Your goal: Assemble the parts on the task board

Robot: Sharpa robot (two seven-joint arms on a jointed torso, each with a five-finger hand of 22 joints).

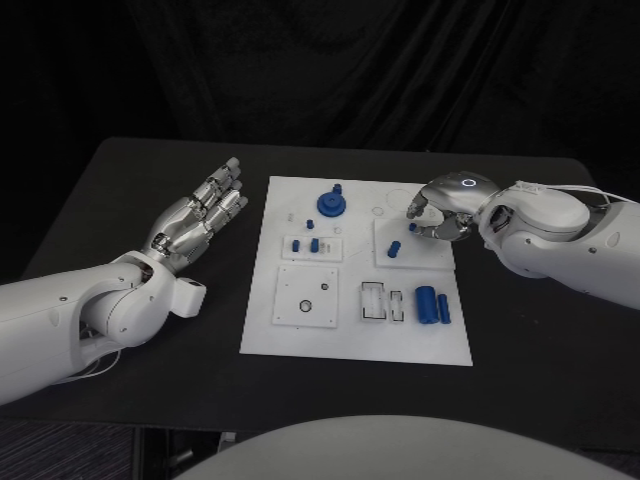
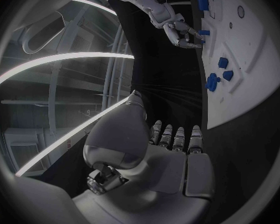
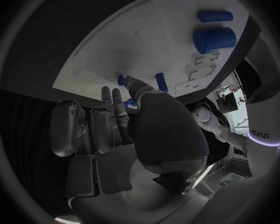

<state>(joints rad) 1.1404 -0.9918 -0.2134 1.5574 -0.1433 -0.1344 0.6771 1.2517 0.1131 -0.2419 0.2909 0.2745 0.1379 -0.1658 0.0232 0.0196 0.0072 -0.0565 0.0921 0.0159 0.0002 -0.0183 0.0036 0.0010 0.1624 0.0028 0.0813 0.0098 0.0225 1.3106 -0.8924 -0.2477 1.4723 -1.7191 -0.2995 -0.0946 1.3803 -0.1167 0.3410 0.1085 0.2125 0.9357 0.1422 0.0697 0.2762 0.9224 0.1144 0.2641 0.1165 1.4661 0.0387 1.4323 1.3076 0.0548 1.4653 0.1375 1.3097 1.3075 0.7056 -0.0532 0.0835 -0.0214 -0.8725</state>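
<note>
Task board [image 1: 352,330]: white plate at the middle of the black table [image 1: 133,180], its large square plate with a round hole and the slotted frames beside it showing unfilled, so most assembly appears left to do. Hands: left hand [image 1: 202,214] off the board's left edge, fingers straight, close together, holding nothing; right hand [image 1: 443,212] over the far right corner, fingers curled down by a small blue peg [image 1: 395,249], whether pinching it I cannot tell. Parts: two blue cylinders [image 1: 433,304] lying loose near the right edge, a blue disc with stem [image 1: 330,205] standing far centre, and small pegs [image 1: 304,243] upright in the left block.

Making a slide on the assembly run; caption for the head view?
Right hand works at the task board beside a small blue peg; left hand rests open alongside.
</note>
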